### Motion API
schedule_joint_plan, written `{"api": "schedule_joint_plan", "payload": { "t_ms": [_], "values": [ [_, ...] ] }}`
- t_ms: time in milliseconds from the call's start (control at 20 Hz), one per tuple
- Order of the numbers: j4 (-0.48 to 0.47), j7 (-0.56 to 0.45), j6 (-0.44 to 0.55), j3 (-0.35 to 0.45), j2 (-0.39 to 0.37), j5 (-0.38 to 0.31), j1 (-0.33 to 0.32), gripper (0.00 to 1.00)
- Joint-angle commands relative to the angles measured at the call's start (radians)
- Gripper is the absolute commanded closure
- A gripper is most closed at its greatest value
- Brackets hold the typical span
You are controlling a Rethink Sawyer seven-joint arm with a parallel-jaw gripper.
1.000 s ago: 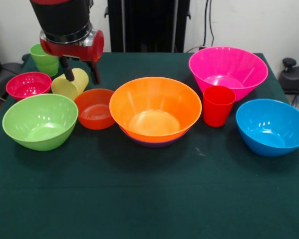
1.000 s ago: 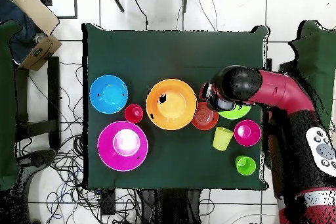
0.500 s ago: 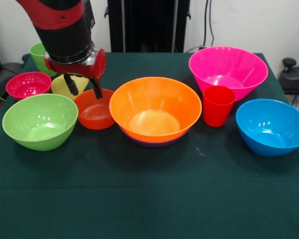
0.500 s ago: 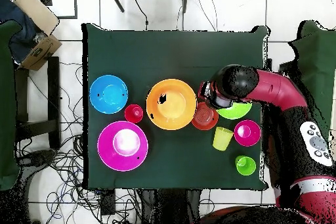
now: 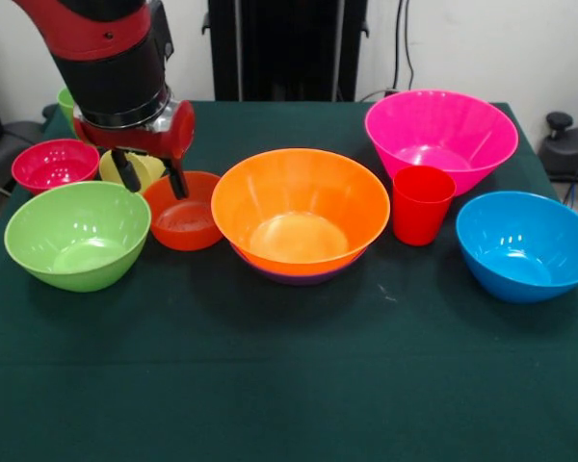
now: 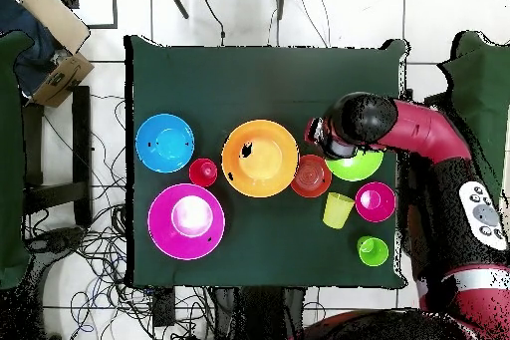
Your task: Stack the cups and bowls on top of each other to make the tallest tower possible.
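gripper (image 5: 151,176): two dark fingers spread apart, nothing between them, hanging just above the gap where the lime-green bowl (image 5: 77,234) and the small red-orange bowl (image 5: 183,210) nearly meet. pale yellow cup (image 5: 135,169): lying tilted just behind the jaws, partly hidden by them. magenta small bowl (image 5: 55,164) and green cup (image 5: 65,99): further behind the jaws, toward the lime bowl's side. tower: orange bowl (image 5: 300,210) seated in a purple bowl (image 5: 294,276), only the purple rim showing beneath; it sits beyond the red-orange bowl, on the jaws' other side. red cup (image 5: 421,204), pink bowl (image 5: 441,136), blue bowl (image 5: 526,244): well apart from the jaws, past the tower. judged step: choosing between the two nearest rims. risks: a descent from here could land one finger on each bowl's rim, tipping or shoving both; a thin glossy rim may slip out of a pinch; the tilted yellow cup could roll if nudged.
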Motion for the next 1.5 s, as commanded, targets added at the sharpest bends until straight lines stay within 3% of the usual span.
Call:
{"api": "schedule_joint_plan", "payload": {
  "t_ms": [50, 700, 1050, 1250, 1500],
  "values": [
    [0.031, -0.128, 0.127, 0.039, -0.108, 0.008, 0.026, 0.00],
    [0.113, -0.097, 0.221, 0.020, -0.265, 0.027, 0.058, 0.00],
    [0.119, -0.050, 0.253, 0.010, -0.308, 0.035, 0.091, 0.00],
    [0.171, -0.046, 0.223, 0.008, -0.337, 0.047, 0.093, 0.00],
    [0.179, -0.074, 0.210, 0.009, -0.319, 0.023, 0.102, 0.00]
  ]
}}
